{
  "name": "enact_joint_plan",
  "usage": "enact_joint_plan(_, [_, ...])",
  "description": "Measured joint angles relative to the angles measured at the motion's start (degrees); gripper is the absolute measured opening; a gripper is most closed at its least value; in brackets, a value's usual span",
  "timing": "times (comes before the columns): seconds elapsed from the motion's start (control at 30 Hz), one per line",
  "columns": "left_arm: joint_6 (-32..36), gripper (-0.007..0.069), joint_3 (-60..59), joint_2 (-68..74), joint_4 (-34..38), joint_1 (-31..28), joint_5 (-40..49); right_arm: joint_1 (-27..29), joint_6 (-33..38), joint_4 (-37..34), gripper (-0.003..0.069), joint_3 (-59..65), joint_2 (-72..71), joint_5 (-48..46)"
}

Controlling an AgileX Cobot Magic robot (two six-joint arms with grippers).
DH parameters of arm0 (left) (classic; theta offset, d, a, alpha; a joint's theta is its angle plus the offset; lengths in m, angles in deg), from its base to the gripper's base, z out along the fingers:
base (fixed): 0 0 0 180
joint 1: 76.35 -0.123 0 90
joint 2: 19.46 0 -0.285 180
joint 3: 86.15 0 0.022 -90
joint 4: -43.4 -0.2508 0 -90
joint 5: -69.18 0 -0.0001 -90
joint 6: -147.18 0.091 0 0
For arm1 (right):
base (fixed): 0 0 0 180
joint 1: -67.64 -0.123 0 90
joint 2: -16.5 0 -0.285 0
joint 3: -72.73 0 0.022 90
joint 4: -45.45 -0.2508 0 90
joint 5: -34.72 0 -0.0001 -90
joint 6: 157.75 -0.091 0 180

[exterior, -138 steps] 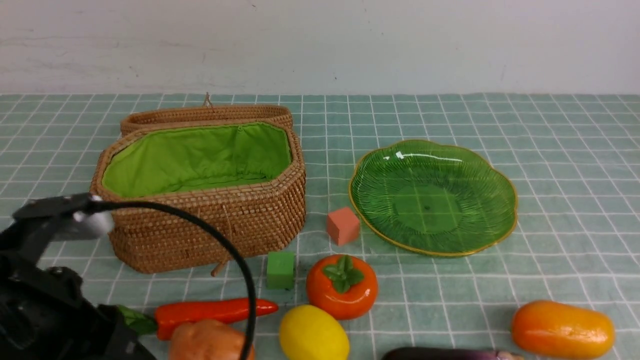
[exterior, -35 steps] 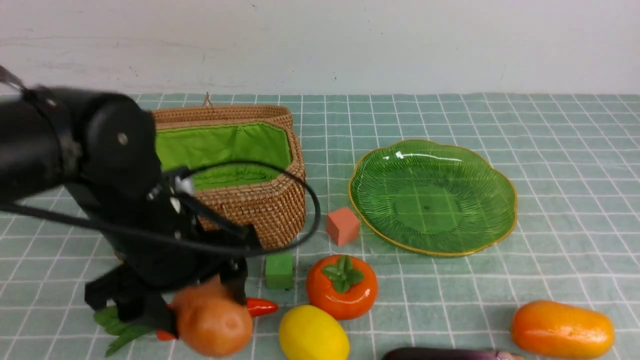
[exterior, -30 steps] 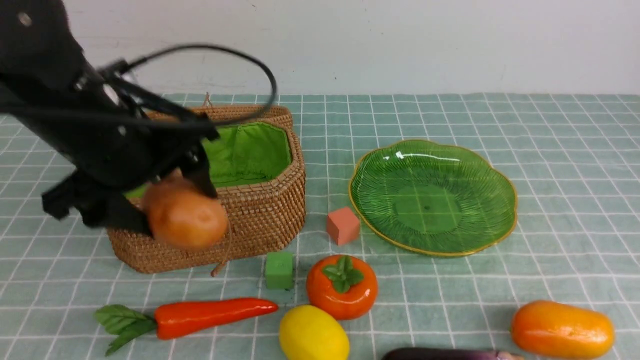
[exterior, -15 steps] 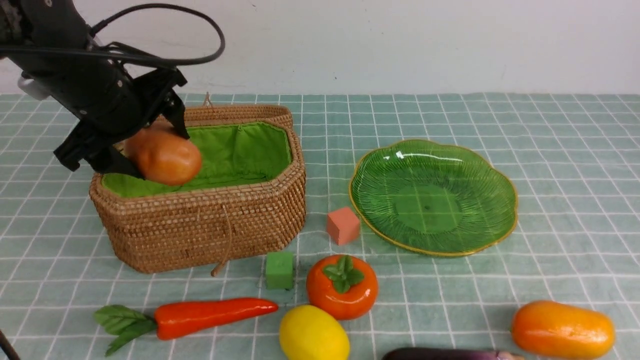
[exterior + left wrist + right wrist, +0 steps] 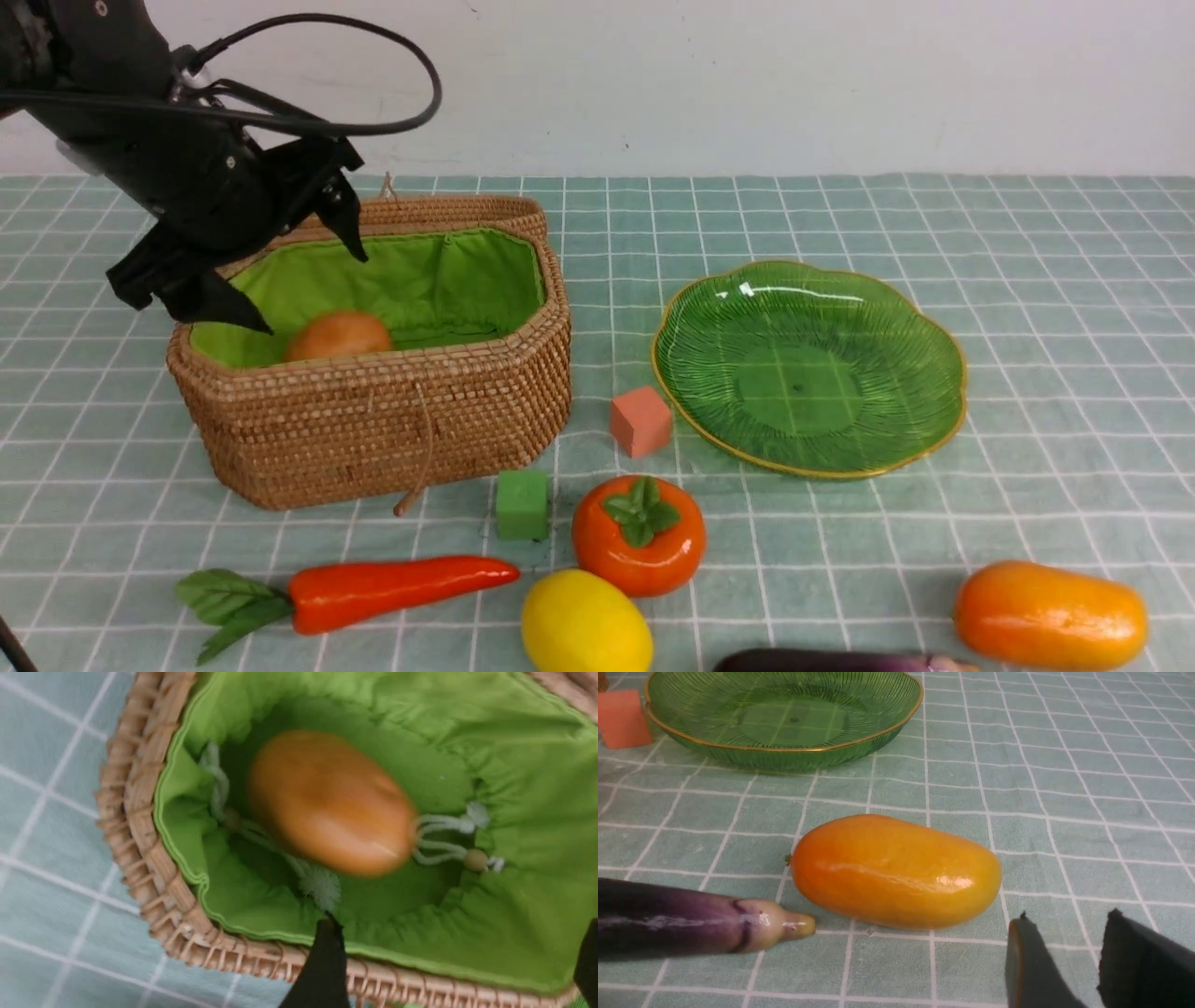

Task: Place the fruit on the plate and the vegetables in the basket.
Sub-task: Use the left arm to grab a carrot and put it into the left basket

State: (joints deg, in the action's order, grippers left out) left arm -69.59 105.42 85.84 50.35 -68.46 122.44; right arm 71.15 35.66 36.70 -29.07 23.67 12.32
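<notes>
The brown potato lies inside the wicker basket on its green lining. My left gripper hangs open just above it, holding nothing. The carrot, persimmon, lemon, mango and eggplant lie on the cloth in front. The green plate holds nothing. My right gripper is open low over the cloth, beside the mango's end, and is out of the front view.
A pink cube sits between the basket and the plate. A green cube stands in front of the basket's corner. The basket's lid lies folded back behind it.
My left gripper lifted the potato from the front of the table over the basket, then opened. The potato dropped out of the fingers into the basket.
</notes>
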Motion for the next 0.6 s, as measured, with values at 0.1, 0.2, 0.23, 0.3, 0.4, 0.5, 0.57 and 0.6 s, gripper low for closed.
enact_joint_plan(0.1, [10.63,0.0612,0.00,-3.60,0.00,0.00,2.07,0.00,0.00,0.00,0.0241,0.00,0.00,0.00])
enact_joint_plan(0.2, [23.86,0.0568,0.00,-7.41,0.45,0.51,7.63,0.00,0.00,0.00,0.0241,0.00,0.00,0.00])
enact_joint_plan(0.23, [28.77,0.0554,-0.20,-9.14,0.57,1.14,10.56,0.00,0.00,0.00,0.0241,0.00,0.00,0.00])
enact_joint_plan(0.3, [35.34,0.0533,-1.75,-11.52,1.52,2.19,14.81,0.00,0.00,0.00,0.0241,0.00,0.00,0.00])
enact_joint_plan(0.4, [42.06,0.0510,-8.91,-15.34,5.82,3.32,16.90,0.00,0.00,0.00,0.0241,0.00,0.00,0.00])
enact_joint_plan(0.5, [50.91,0.0503,-16.76,-16.51,8.02,3.32,15.84,0.00,0.00,0.00,0.0241,0.00,0.00,0.00])
enact_joint_plan(0.57, [61.89,0.0502,-21.65,-16.43,9.26,3.32,14.61,0.00,0.00,0.00,0.0241,0.00,0.00,0.00])
enact_joint_plan(0.6, [67.31,0.0501,-23.18,-16.33,10.23,3.32,14.31,0.00,0.00,0.00,0.0241,0.00,0.00,0.00])
